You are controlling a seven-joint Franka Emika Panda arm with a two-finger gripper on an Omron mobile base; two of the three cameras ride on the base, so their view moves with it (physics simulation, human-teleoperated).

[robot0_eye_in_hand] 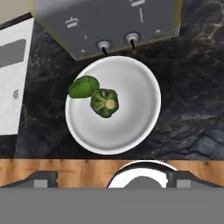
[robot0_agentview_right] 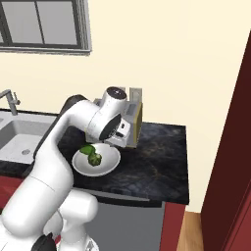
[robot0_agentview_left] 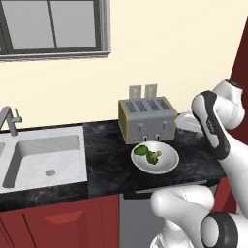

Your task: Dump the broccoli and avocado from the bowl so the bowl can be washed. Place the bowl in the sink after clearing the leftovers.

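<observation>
White-grey bowl (robot0_eye_in_hand: 113,105) sits on the black stone counter (robot0_agentview_left: 106,164), touching or nearly touching the front of the toaster (robot0_agentview_left: 147,119), with the sink (robot0_agentview_left: 43,157) well apart along the same counter.

Key relation: the hand camera looks straight down into the bowl, so the bowl lies directly below the hand, nearly centred. The fingertips themselves are not clear in that view. In the right base view the hand hangs above the bowl's toaster-side edge, apart from it and not in contact.

Gripper: fingers spread wide, holding nothing.

Contents: both leftovers are still inside, off-centre toward the sink side. The avocado (robot0_eye_in_hand: 83,87) is a smooth dark green oval lying against the bowl's wall, its long axis roughly parallel to the toaster front. The broccoli (robot0_eye_in_hand: 105,103) is lumpy, seen stem-end up with a pale cut centre, just beside the avocado and seemingly touching it.

Judgement: the bowl is round, so no preferred axis. A rim pinch looks most workable on the side away from the toaster, which crowds the far rim. Dumping not yet done.
</observation>
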